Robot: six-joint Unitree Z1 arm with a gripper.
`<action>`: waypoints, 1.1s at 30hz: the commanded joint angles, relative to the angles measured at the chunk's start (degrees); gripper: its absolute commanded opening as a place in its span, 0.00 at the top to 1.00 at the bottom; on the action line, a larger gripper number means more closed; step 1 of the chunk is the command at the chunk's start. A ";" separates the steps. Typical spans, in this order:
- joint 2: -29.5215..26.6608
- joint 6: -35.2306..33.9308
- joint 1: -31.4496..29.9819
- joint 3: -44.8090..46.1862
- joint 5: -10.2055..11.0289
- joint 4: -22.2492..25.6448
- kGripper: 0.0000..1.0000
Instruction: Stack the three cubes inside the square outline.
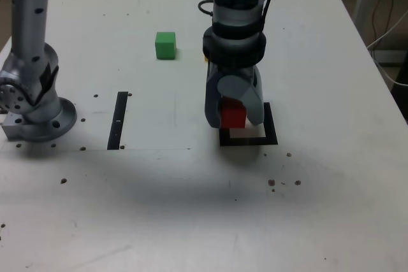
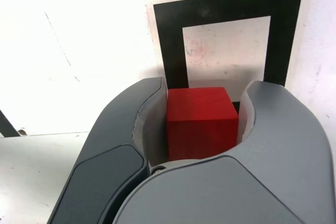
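Red cube (image 2: 202,140) pinched in grey two-finger gripper (image 2: 207,95), over black square outline (image 2: 283,40); clearance to tabletop (image 1: 338,189) can't tell.
Fingers closed to cube width, gripping opposite side faces. Likely light, stiff, not fragile; smooth faces may slip or twist if pinched off-centre, so hold mid-face, square to sides. Green cube (image 1: 166,46) loose, well apart; same grip should suit. Yellow cube (image 1: 206,60) mostly hidden behind arm (image 1: 234,36).
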 commanded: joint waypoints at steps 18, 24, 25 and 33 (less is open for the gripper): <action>2.54 1.96 1.21 -1.00 1.67 -1.53 0.70; 2.09 3.15 1.21 0.98 1.41 -4.45 0.30; 2.00 3.26 1.20 1.56 1.34 -5.40 0.22; 1.35 3.47 1.21 4.20 0.50 -9.24 0.01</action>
